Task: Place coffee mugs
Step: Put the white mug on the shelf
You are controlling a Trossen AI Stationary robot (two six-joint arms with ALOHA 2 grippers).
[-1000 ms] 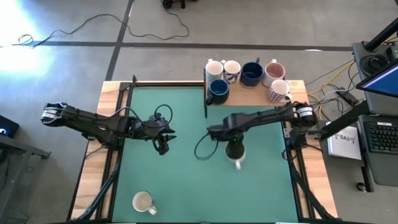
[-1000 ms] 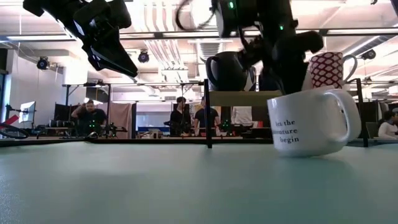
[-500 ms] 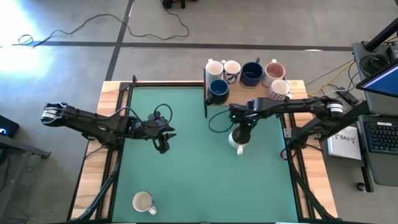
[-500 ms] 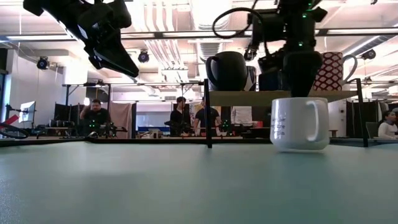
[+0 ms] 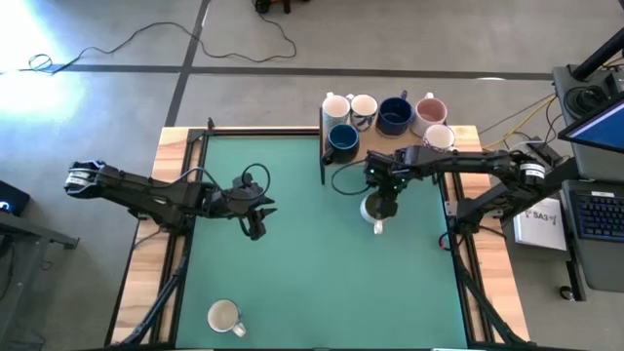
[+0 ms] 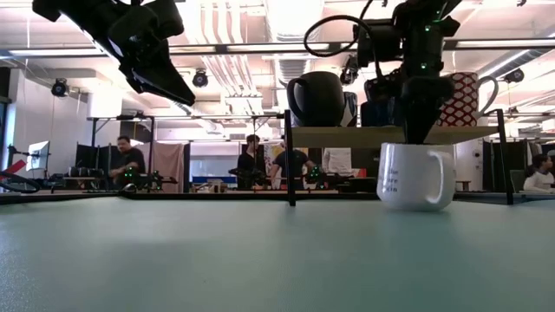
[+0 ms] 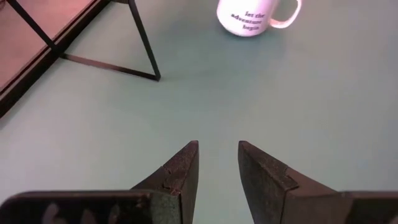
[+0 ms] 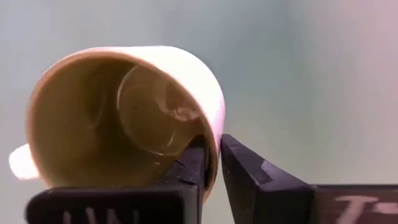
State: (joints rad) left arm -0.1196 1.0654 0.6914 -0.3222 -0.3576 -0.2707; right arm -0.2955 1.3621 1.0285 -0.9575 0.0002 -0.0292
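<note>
A white mug with black lettering stands upright in front of the wooden shelf, with my right gripper shut on its rim. On the shelf sit two white mugs, two navy mugs, a pink-lined mug and a red-patterned one. Another white mug sits near the table's near edge. My left gripper hangs open above the table's left-middle, touching nothing. My right gripper pinches the lettered mug's rim, one finger inside the cup and one outside its wall. The fingers come from above, pointing down. The mug hangs upright with its handle toward the near edge; whether its base touches the table I cannot tell.
The shelf stands raised on thin black legs at the table's far right, its near strip bare wood. Green mat lies open between the arms. People and equipment show in the room beyond the far edge.
My right gripper has carried the lettered mug toward the far edge and the shelf. The mug, tilted a second ago, has come upright and turned about. The left arm has kept still.
</note>
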